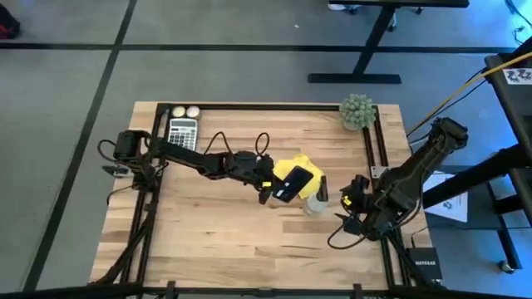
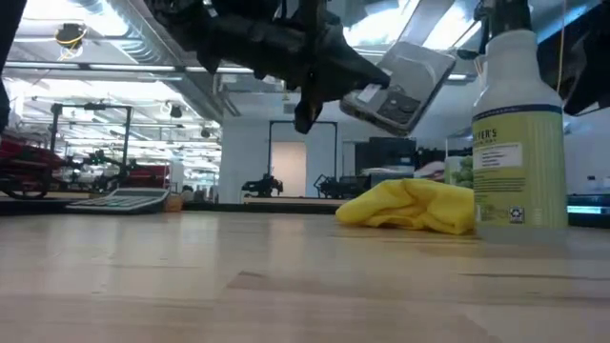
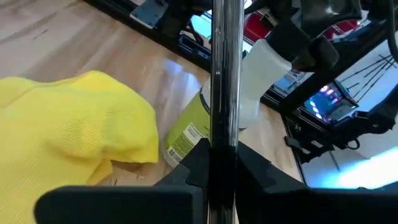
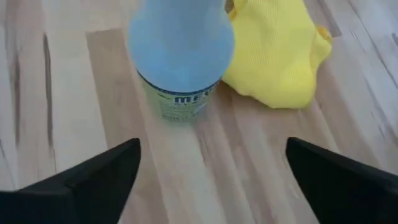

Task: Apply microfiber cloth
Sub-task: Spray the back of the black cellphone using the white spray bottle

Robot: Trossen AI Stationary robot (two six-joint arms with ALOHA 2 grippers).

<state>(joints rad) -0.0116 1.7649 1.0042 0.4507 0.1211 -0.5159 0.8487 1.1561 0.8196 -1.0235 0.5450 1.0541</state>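
Note:
The yellow microfiber cloth lies bunched on the wooden table near its middle, also visible in the low view. My left gripper is shut on a black smartphone, which hangs tilted in the air over the cloth's near edge. A spray bottle stands upright just to the right of the cloth. My right gripper is open and low over the table, to the right of the bottle. Nothing is between its fingers. My left gripper pinches the smartphone between its two fingers, one on each flat face, at the end nearer the table's left. The fingers come level from the left. The phone is lifted clear and tilted, and its thin edge faces the wrist camera.
A calculator and two small white balls sit at the far left corner. A small green plant stands at the far right. Black frame rails run along the table's edges. Bare wood lies toward the near edge.

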